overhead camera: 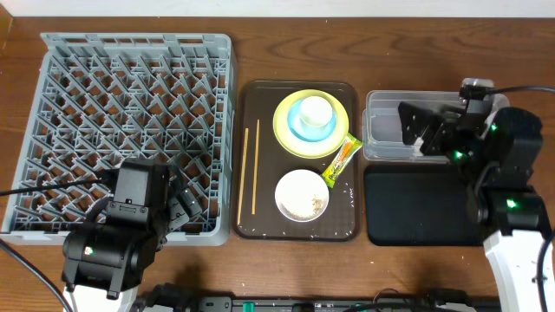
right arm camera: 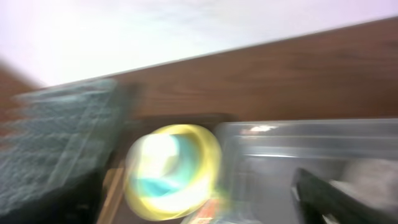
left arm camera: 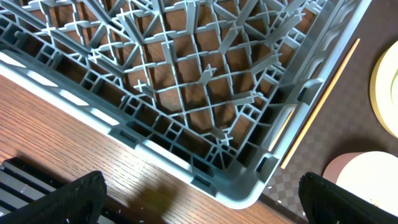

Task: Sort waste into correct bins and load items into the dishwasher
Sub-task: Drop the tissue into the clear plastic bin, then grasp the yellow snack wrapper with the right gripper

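Left claw (left arm camera: 199, 180) wide, chopsticks (overhead camera: 257, 169) pointing straight away

I count one grey dish rack (overhead camera: 130, 87), one brown serving tray (overhead camera: 260, 227), one clear tub (overhead camera: 381, 104), one black tray (overhead camera: 416, 208), and two arms, left arm (overhead camera: 113, 251) and right arm (overhead camera: 512, 156). Dishes: one yellow plate (overhead camera: 284, 134), one light blue bowl (overhead camera: 299, 130) plus one white bowl (overhead camera: 302, 195) makes two bowls, one small white cup (overhead camera: 316, 110), and two chopsticks (overhead camera: 256, 169). One green-and-yellow wrapper (overhead camera: 342, 161); the grains (overhead camera: 308, 204) are too small for me to count.
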`<move>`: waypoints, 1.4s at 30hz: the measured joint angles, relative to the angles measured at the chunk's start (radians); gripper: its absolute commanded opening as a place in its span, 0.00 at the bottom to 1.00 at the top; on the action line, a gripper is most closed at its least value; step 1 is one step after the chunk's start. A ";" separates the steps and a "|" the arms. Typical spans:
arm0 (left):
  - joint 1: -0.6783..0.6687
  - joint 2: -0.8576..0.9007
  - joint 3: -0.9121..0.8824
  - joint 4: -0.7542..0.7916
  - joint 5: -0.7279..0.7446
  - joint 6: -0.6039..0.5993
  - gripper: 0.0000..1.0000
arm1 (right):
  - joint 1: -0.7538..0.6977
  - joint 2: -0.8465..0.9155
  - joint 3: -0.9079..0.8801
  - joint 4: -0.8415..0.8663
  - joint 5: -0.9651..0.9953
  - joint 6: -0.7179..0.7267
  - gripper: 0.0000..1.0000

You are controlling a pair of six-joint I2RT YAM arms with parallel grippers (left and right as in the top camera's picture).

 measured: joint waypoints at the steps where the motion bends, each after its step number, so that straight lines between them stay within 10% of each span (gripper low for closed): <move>1: 0.000 0.000 0.000 0.000 0.000 0.000 1.00 | 0.019 -0.005 0.002 -0.018 -0.040 0.010 0.61; 4: 0.000 0.000 0.000 0.000 0.000 0.000 1.00 | 0.103 0.006 0.002 -0.084 -0.108 0.045 0.40; 19: 0.000 0.000 0.000 0.000 0.000 0.000 1.00 | 0.735 0.307 -0.033 -0.190 0.643 0.478 0.45; 42: 0.000 0.000 0.000 0.000 0.000 0.000 1.00 | 0.742 0.715 -0.036 -0.013 0.947 0.686 0.27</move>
